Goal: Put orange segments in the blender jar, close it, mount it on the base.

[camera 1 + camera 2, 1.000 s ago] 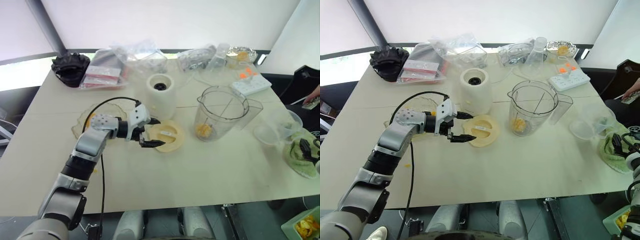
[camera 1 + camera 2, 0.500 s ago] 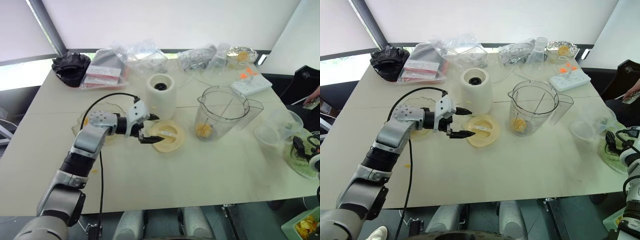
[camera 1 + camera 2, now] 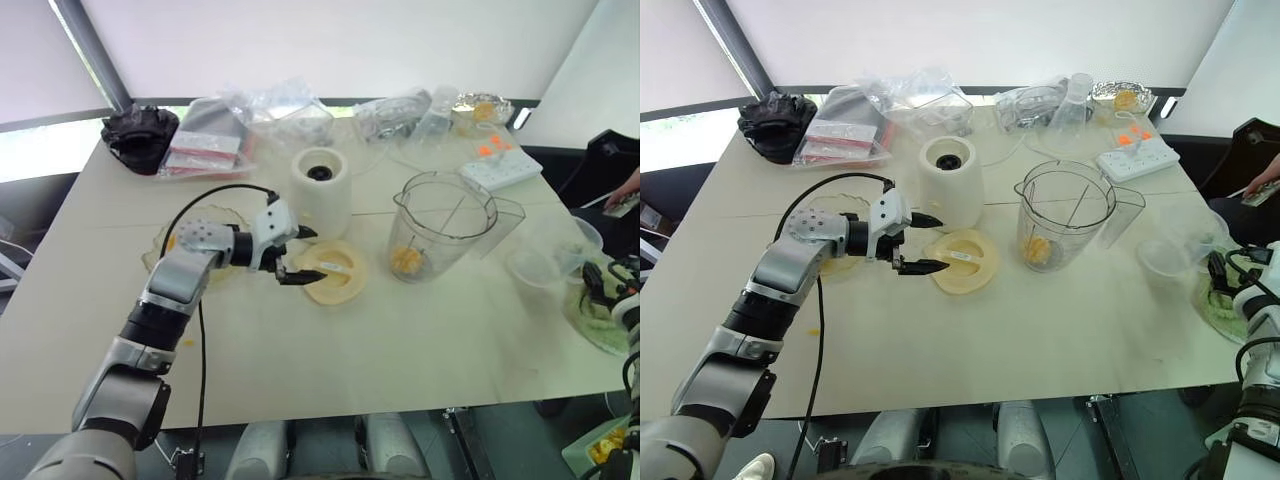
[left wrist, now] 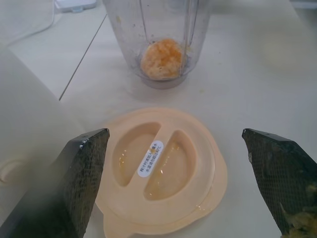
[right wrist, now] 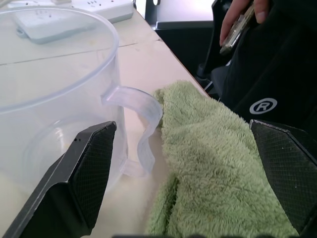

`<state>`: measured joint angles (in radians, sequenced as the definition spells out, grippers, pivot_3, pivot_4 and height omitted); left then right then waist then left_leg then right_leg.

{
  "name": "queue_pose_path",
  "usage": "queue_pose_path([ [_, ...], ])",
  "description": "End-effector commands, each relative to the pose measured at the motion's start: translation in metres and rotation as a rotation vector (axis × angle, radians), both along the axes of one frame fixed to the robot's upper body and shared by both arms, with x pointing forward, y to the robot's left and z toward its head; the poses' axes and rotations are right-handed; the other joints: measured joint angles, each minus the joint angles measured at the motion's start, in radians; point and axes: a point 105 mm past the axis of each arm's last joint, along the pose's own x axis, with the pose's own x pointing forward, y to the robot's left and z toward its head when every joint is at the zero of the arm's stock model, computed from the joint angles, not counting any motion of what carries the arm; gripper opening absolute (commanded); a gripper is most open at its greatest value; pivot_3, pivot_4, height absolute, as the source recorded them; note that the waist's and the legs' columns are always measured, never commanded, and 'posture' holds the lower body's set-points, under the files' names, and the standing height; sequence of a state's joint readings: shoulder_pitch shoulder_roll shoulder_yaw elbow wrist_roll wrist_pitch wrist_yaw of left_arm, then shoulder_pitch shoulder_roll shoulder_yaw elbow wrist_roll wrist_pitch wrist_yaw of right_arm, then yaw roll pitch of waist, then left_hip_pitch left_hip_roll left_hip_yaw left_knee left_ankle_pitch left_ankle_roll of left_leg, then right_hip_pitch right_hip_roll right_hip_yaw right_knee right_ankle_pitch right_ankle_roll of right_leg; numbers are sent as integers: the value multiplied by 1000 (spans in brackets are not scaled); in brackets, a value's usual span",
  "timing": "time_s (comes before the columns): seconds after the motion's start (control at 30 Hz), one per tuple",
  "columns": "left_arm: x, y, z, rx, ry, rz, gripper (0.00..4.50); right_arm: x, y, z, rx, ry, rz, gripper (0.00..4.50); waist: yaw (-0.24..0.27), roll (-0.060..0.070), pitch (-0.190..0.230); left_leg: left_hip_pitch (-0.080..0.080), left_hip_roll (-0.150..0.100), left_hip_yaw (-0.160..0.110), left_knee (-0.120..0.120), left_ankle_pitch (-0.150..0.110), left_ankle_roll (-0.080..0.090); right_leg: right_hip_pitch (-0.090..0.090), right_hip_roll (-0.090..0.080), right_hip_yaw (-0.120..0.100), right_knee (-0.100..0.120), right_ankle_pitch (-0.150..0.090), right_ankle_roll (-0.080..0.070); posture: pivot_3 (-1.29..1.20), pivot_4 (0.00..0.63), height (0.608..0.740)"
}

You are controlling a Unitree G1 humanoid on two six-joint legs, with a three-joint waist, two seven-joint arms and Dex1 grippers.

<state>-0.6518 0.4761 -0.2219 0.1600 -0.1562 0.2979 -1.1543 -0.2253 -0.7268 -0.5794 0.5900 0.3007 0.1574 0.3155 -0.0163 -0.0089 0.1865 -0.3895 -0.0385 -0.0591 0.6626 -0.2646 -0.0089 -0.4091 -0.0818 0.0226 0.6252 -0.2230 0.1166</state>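
The left gripper (image 3: 917, 243) hangs wide open beside the lid (image 3: 962, 260). The right gripper (image 5: 190, 173) gapes, empty, over a green towel (image 5: 213, 183). Orange segments (image 3: 406, 260) lie in the jar (image 3: 445, 225).

Cream table (image 3: 400, 350) w/ bright white blinds (image 3: 330, 45) behind, dark window post (image 3: 85, 50) at left.

Bare table (image 3: 970, 340) lies in front of the lid (image 3: 962, 262); the base (image 3: 950, 182) stands just behind it.

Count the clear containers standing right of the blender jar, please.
1: a handled clear tub between the blender jar and green towel.
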Motion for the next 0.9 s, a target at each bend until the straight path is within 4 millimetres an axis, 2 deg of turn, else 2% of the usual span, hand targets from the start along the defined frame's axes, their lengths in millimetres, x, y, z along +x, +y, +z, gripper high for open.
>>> queue_pose_path([
  [0.03,3,-1,11,10,-52,-9,4482,4,-4,11,-38,-36,-13,4500,0,0,0,0,0,0,0,0,0,0,0,0,0,0,0,0,150,740],
  [0.37,3,-2,13,18,-72,-12,4482,3,-7,8,-46,-40,-17,4500,-1,0,0,0,0,0,0,0,0,0,0,0,0,0,0,0,150,740],
  [0.9,7,-9,13,15,-81,-34,4482,-6,24,7,-12,-51,67,4500,1,0,0,0,1,-1,0,0,0,0,0,0,-1,0,0,0,150,740],
])
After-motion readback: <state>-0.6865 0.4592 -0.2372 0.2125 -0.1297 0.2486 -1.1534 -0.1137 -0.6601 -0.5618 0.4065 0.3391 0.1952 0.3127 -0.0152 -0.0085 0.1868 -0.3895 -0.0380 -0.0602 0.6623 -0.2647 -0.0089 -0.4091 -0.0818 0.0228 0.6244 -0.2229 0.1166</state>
